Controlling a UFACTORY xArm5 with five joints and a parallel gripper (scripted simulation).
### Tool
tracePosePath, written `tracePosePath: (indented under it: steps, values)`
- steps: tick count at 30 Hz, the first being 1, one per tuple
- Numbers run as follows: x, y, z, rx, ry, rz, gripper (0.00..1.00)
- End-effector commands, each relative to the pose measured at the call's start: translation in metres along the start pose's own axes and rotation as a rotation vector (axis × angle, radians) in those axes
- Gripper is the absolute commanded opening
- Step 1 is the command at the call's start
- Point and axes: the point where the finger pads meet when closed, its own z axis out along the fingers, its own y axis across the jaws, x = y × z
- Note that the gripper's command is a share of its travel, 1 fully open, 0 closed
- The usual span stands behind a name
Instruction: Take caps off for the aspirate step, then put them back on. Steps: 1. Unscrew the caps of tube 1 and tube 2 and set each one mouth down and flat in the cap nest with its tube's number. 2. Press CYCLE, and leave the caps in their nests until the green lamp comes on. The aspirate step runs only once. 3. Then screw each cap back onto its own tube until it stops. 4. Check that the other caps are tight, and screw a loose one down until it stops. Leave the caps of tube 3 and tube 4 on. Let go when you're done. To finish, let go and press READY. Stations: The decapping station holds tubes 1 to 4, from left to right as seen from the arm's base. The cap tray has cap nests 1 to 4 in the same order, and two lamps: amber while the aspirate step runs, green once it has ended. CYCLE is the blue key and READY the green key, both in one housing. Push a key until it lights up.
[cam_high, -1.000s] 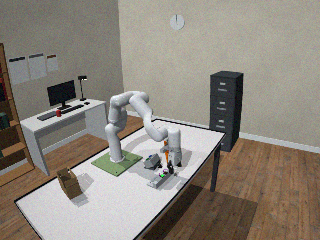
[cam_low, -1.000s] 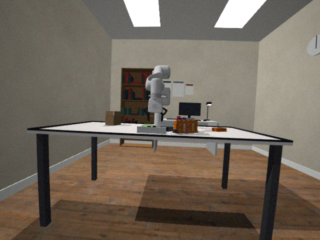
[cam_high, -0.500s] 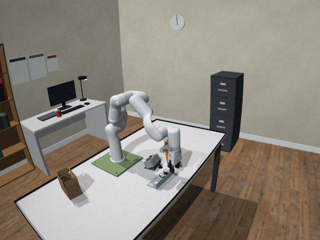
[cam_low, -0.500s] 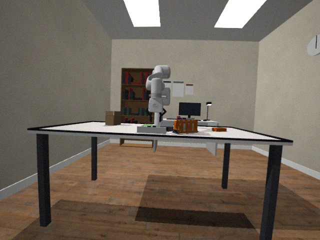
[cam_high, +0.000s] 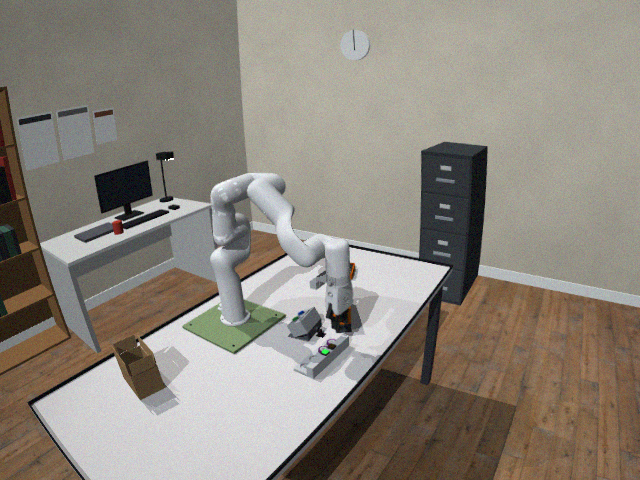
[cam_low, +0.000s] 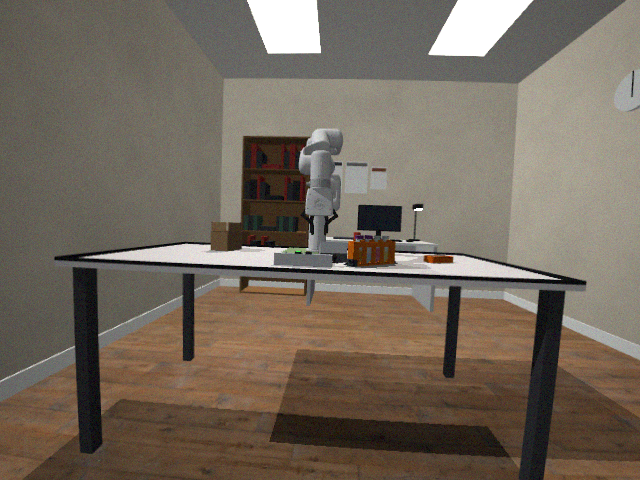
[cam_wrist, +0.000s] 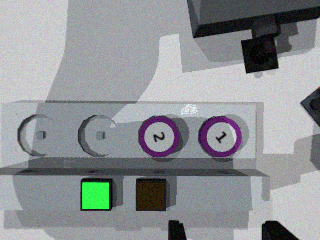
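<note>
Overhead, the hand (cam_wrist: 227, 231) hangs half-open, holding nothing, above the cap tray (cam_wrist: 60, 107).

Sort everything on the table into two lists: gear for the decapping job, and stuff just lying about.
Job gear:
cap tray
cap 1
cap 2
green lamp
amber lamp
key housing
decapping station
gripper

Lying about:
cardboard box
flat orange block

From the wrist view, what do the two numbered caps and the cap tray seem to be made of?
Cap 1 and cap 2: probably moulded plastic, with matte purple rims and flat grey numbered faces. Cap tray: grey, matte, sharp-edged; painted metal or hard plastic, hard to tell which.
</note>
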Motion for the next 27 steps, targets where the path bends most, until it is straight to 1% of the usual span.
tracePosePath:
  steps: [1, 3, 8, 22, 27]
  values:
    - [0.019, 0.008, -0.016, 0.007, -0.008, 0.001, 0.46]
    - [0.032, 0.014, -0.024, 0.007, -0.008, 0.001, 0.46]
    - [0.050, 0.021, -0.036, 0.007, -0.008, 0.001, 0.46]
    - [0.051, 0.022, -0.037, 0.007, -0.008, 0.001, 0.46]
    - [0.051, 0.022, -0.011, 0.007, -0.008, 0.001, 0.46]
